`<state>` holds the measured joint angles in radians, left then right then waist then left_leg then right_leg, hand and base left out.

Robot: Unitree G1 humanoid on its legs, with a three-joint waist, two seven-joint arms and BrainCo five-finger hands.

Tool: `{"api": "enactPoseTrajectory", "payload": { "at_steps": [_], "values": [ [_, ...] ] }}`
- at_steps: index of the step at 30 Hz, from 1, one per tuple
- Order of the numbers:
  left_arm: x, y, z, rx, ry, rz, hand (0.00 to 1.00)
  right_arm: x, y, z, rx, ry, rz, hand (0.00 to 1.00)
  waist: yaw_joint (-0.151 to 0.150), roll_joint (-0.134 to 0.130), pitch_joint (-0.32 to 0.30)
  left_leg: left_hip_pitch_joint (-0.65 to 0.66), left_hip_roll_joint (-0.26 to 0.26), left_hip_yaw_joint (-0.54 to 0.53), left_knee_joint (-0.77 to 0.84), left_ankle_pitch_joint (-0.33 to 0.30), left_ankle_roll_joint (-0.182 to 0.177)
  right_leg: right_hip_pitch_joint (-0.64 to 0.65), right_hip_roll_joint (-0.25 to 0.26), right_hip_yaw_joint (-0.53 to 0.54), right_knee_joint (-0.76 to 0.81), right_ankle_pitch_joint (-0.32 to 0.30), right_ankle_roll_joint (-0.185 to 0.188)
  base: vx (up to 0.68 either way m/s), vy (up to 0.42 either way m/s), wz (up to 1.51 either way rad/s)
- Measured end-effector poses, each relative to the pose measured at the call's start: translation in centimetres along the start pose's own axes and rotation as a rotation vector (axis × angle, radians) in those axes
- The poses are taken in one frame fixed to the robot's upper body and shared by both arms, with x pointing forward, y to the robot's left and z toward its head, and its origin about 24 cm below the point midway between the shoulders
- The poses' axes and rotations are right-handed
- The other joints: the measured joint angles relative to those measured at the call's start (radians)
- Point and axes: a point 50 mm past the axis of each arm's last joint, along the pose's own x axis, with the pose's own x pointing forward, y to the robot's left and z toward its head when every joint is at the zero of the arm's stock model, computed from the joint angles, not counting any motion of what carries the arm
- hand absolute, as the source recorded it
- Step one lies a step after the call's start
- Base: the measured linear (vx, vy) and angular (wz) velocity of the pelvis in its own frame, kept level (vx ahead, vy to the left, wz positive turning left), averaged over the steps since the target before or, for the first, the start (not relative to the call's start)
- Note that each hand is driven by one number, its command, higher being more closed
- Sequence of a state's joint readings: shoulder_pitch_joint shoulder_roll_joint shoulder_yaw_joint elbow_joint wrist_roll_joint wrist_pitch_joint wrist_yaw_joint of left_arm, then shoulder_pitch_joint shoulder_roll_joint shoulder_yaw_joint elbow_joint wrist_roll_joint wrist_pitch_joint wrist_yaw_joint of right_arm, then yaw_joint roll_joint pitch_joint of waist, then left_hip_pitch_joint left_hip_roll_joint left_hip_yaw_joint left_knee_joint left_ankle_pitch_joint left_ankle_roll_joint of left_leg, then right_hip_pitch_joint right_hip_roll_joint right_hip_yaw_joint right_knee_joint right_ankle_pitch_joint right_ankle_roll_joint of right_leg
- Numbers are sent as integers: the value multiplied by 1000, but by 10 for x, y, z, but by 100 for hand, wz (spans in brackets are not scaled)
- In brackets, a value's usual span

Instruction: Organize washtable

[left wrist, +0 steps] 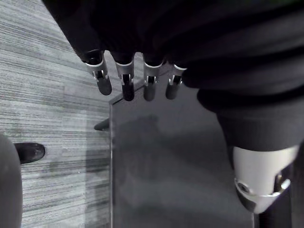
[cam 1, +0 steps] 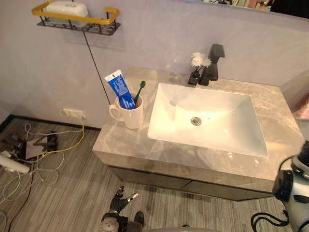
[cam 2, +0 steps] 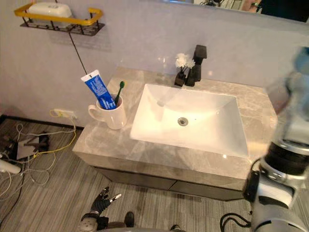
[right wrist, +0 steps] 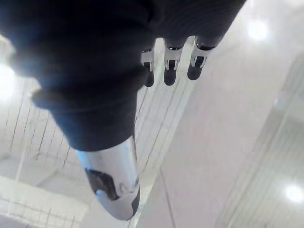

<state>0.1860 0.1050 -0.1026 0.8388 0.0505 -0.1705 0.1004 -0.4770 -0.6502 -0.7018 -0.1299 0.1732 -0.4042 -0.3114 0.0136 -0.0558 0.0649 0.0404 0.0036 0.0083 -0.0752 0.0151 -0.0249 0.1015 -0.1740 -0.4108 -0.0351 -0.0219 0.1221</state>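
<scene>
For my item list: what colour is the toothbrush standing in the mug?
Green. The toothbrush leans in the white mug; the left eye view shows it best.

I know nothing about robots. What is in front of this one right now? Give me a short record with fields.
Counter: grey marbled washtable with a white sink
Mug: white mug, upright, left of the sink, holding a blue toothpaste tube and a green toothbrush
Back edge: black faucet, white flowers beside it
Wall: yellow-railed shelf carrying a white item
Left hand: open, empty, low below the counter's front edge
Right hand: open, empty
</scene>
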Motion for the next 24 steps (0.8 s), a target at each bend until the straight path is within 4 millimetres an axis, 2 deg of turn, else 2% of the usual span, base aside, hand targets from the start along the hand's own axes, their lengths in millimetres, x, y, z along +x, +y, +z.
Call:
{"api": "enactPoseTrajectory", "payload": {
  "at_steps": [1,2,3,4,5,6,8,9,10,11,12,14,15,16,17,20,24],
  "values": [
    [-1,-1,-2,-6,8,-9,0,-12,-24,-13,-81,87,-36,0,-5,4,-8,-4,0,1,-6,1,2,-7,0,3,-1,0,1,38,5,-9],
    [-1,-1,-3,-11,12,-9,0,-20,-36,-19,-125,135,-56,0,-8,6,-10,-4,0,1,-10,2,2,-9,0,3,-1,0,1,67,2,-5],
    [-1,-1,-6,-27,25,-1,0,-40,-58,-32,-199,245,-96,0,-18,9,-15,-6,0,0,-14,3,2,-12,1,2,-1,0,1,69,0,0],
    [-2,-1,-8,-32,38,2,0,-57,-72,-39,-233,328,-131,0,-29,12,-18,-9,0,0,-14,3,2,-14,1,1,-1,0,1,89,2,0],
    [-3,-2,-10,-37,46,0,0,-87,-93,-48,-301,461,-184,0,-43,17,-22,-10,0,1,-14,3,2,-16,0,1,-1,0,1,53,3,1],
    [-4,-2,-11,-38,48,-1,0,-94,-97,-49,-315,491,-191,0,-46,18,-22,-10,0,1,-14,3,2,-16,0,1,-1,0,1,56,5,-1],
    [-4,-2,-13,-63,57,-6,0,-148,-121,-52,-424,709,-220,0,-56,22,-26,-8,0,8,-13,3,2,-16,-1,3,-1,0,1,33,5,-6],
    [-5,-3,-13,-73,58,-3,0,-161,-125,-51,-443,759,-226,0,-56,21,-26,-8,1,10,-13,2,2,-16,-1,4,-1,0,1,14,4,-10],
    [-5,-3,-13,-92,61,2,0,-186,-131,-47,-485,854,-228,0,-57,26,-29,-7,2,20,-13,1,3,-17,-1,6,-1,0,1,-18,8,-9],
    [-6,-4,-14,-101,63,3,0,-213,-132,-43,-512,956,-217,0,-57,29,-31,-3,4,28,-13,-1,3,-17,-2,9,-1,-1,2,-17,8,-11],
    [-6,-4,-15,-105,64,4,0,-227,-132,-40,-520,1009,-210,0,-55,29,-31,1,6,32,-13,-3,2,-17,-3,12,-1,-1,2,-53,13,-17],
    [-7,-3,-18,-152,78,30,0,-280,-123,-25,-520,1216,-194,0,-55,31,-39,8,13,54,5,-19,1,-15,-2,22,2,-8,0,-60,5,-22],
    [-7,-4,-18,-159,80,32,0,-291,-120,-21,-516,1256,-194,0,-54,37,-43,8,15,59,15,-27,1,-15,-2,25,6,-12,-5,-46,-5,-20],
    [-9,-6,-19,-185,86,35,0,-311,-116,-11,-508,1338,-177,0,-54,38,-44,12,18,67,23,-33,0,-15,-3,30,17,-17,-5,-30,-5,-19],
    [-10,-8,-20,-200,86,36,0,-326,-112,-6,-502,1407,-141,0,-56,48,-46,22,20,78,22,-34,1,-15,-4,35,27,-19,-4,-25,-1,-21],
    [-11,-11,-21,-210,95,32,0,-349,-107,0,-477,1518,-76,0,-54,57,-48,28,24,95,21,-35,-1,-4,-3,43,33,-19,-3,-25,0,-15],
    [-12,-12,-22,-224,99,39,0,-405,-103,14,-421,1781,27,0,-49,57,-49,46,35,133,14,-38,-5,1,3,57,33,-20,-4,-34,-13,-11]
  ]
}}
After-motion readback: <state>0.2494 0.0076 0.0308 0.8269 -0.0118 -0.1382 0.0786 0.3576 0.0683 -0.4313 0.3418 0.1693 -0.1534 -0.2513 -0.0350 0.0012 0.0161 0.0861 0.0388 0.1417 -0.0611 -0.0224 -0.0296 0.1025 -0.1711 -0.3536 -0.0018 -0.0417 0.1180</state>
